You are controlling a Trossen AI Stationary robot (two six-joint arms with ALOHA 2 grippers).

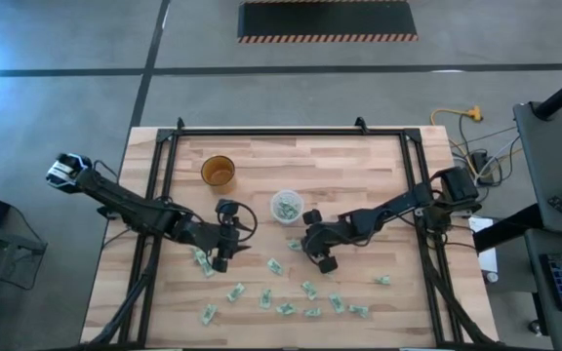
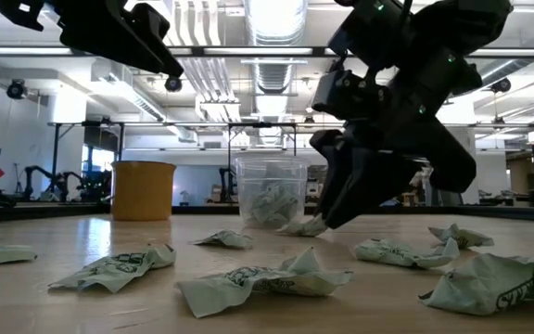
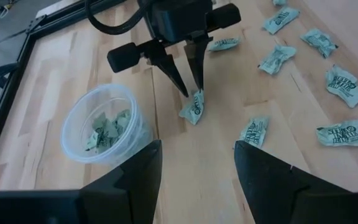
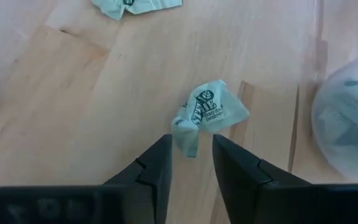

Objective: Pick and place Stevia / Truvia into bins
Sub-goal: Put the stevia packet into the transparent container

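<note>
High view: your right gripper sits low just short of the bin, with loose sachets scattered behind and to its side. Left gripper waits well off to the bin's other side, over its own packets.

Low view: right gripper's tips come down on a crumpled sachet lying on the table right beside the bin; the amber cup stands farther off.

Left wrist view: its own fingers stand spread, nothing between them. Ahead, the right gripper's tips straddle the sachet's top edge, bin just beside.

Right wrist view: fingers parted, the sachet's tail between the tips, the rest just ahead. Looks like no clamp yet, though contact is hard to judge here.

Step in hand: the pick. Next you need to close on the packet, lift, shift a short way over the bin rim, release.
</note>
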